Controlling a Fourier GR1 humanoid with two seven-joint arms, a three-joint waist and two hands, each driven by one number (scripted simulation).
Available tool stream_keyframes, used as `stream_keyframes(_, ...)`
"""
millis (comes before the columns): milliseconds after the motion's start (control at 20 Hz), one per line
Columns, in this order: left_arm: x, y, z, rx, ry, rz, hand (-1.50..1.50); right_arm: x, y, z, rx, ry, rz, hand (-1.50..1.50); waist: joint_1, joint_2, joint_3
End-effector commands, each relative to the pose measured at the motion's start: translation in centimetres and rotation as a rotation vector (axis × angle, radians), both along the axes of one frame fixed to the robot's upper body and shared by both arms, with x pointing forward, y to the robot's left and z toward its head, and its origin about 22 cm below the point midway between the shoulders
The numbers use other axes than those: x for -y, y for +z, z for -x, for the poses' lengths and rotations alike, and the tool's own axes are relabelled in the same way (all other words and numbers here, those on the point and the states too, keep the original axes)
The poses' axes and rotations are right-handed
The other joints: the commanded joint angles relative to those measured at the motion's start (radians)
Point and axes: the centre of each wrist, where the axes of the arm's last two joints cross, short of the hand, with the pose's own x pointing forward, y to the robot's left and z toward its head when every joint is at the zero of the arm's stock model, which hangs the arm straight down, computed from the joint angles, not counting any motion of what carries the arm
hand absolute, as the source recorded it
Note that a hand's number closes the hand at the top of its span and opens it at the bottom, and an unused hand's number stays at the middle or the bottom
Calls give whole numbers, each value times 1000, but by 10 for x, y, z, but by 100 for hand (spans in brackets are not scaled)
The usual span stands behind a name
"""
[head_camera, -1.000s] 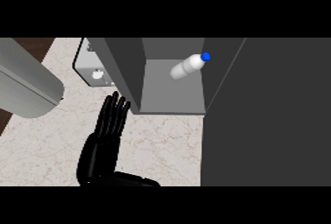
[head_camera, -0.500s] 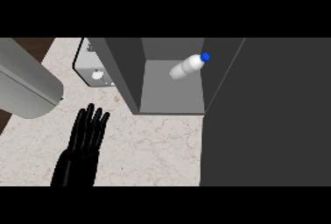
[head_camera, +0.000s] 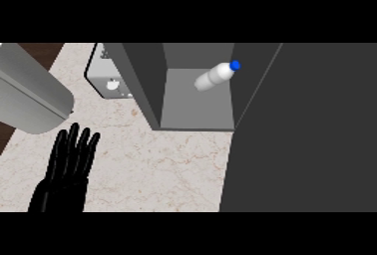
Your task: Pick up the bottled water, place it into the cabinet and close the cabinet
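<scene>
Bottled water (head_camera: 214,76) inside cabinet (head_camera: 197,107), well apart from fingers (head_camera: 74,144).

I am counting one bottle (head_camera: 215,75), lying tilted inside the one cabinet (head_camera: 197,102), its single blue cap (head_camera: 235,64) pointing up and right. One cabinet door (head_camera: 309,129) is standing open, filling the right side. One robot hand (head_camera: 68,167) is showing at the lower left, fingers straight, over the one marbled table (head_camera: 169,169). One grey rounded object is standing at the upper left corner. One appliance (head_camera: 110,82) is sitting behind the cabinet, with one round knob on it. That is making one of each kind.
</scene>
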Motion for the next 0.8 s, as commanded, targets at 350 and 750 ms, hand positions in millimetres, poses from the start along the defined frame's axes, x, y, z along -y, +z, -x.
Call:
stream_keyframes(350,-33,5,11,1,-5,1,-150,-55,40,-7,190,97,15,150,17,-2,-5)
stream_keyframes(750,-46,4,17,7,1,8,-150,-77,39,-28,233,100,73,150,29,4,-3)
